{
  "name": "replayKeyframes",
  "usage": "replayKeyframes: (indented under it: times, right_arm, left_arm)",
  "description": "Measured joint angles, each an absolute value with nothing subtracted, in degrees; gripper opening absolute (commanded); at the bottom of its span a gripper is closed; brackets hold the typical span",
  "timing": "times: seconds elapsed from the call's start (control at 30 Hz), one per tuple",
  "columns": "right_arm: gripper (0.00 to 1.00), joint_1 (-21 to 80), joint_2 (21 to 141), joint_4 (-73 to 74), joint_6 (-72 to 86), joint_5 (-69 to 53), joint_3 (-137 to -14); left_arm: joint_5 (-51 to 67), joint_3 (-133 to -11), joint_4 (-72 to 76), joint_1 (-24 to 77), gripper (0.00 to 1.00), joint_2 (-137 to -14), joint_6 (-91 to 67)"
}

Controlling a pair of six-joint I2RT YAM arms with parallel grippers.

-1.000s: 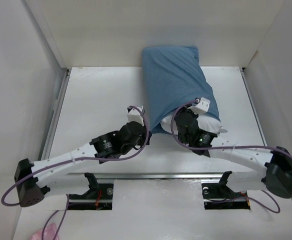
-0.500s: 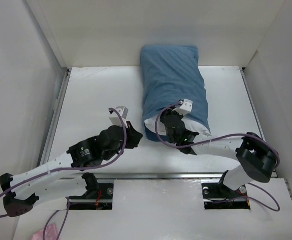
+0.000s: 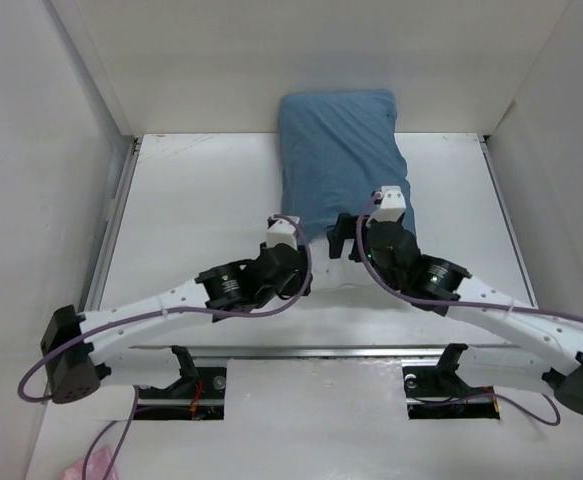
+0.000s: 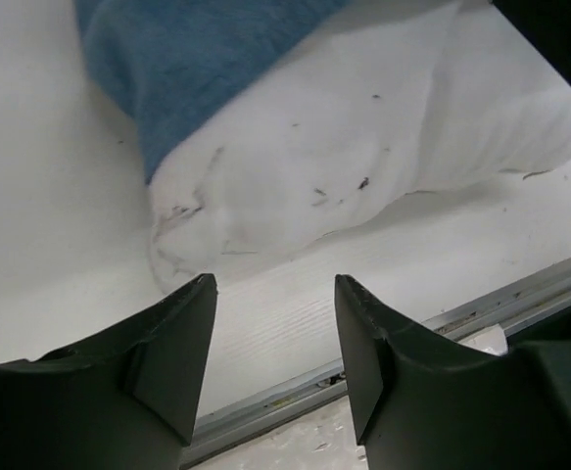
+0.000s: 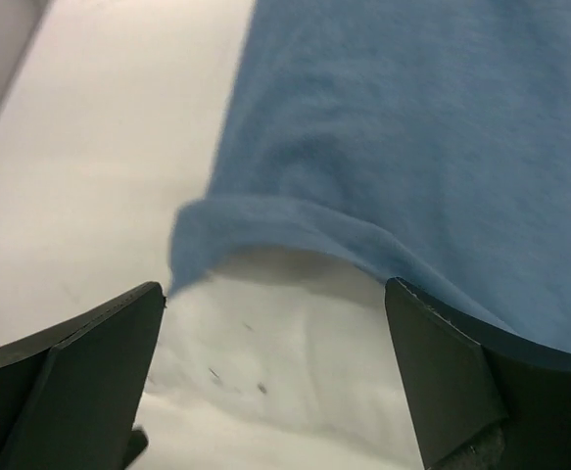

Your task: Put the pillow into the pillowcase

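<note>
Pillow (image 4: 295,186) mostly sleeved; bare white end lies just ahead of left gripper (image 4: 275,294), jaws parted, empty. Pillowcase (image 5: 412,117) hem straight ahead of right gripper (image 5: 275,286), jaws wide, holding nothing. Risk: hem unpinned, so a push shoves the bundle away or rolls the hem back.

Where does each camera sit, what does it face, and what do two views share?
Top external: above, behind the bases, looking down on table and pillowcase; left arm, right arm show.
Left wrist: on that wrist, facing the bare end of the pillow; open left gripper shows.
Right wrist: on that wrist, facing the pillowcase hem; open right gripper shows.
Shared: both wrist views show blue hem over white pillow.
</note>
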State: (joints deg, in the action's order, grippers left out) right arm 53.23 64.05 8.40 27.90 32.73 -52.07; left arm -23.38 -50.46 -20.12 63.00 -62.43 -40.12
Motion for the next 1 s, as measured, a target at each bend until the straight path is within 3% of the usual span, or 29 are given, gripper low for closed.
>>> replayKeyframes:
  times: [0.2,0.33,0.4,0.43,0.47,0.53,0.63,0.87,1.0]
  right_arm:
    - [1.0,52.47,53.28,22.26,29.76,38.61,-50.87]
    - [1.0,49.1,49.47,25.02,32.84,39.03,-49.69]
    - [1.0,47.48,49.71,26.24,34.44,39.24,-49.47]
    - [1.0,46.87,49.89,27.09,35.44,39.68,-49.23]
    - [1.0,46.09,50.06,27.55,35.83,39.88,-48.82]
    - [1.0,44.82,50.5,29.1,36.36,40.64,-48.21]
    - [1.0,43.86,51.27,29.65,35.62,40.49,-47.03]
    - [1.0,44.34,55.68,23.73,29.69,39.48,-46.63]
    - [0.92,44.34,59.46,19.0,26.79,43.33,-46.63]
  left_arm:
    - [-18.28,-57.91,-15.75,64.99,0.61,-75.07,-31.79]
    - [-14.66,-62.72,-11.33,67.11,0.61,-81.8,-27.75]
    - [-12.82,-64.71,-9.5,67.46,0.57,-85.25,-26.55]
    - [-12.08,-65.43,-8.69,67.48,0.49,-86.76,-26.28]
    - [-11.68,-65.98,-7.86,67.48,0.49,-88.29,-26.13]
    - [-11.92,-66.7,-6.66,67.53,0.33,-90.98,-26.3]
    - [-12.58,-66.78,-6.31,66.94,0.25,-93.25,-27.92]
    - [-13.5,-64.18,-5.28,62.87,0.25,-93.43,-30.57]
    - [-13.82,-64.14,-4.91,63.18,0.24,-93.06,-30.79]
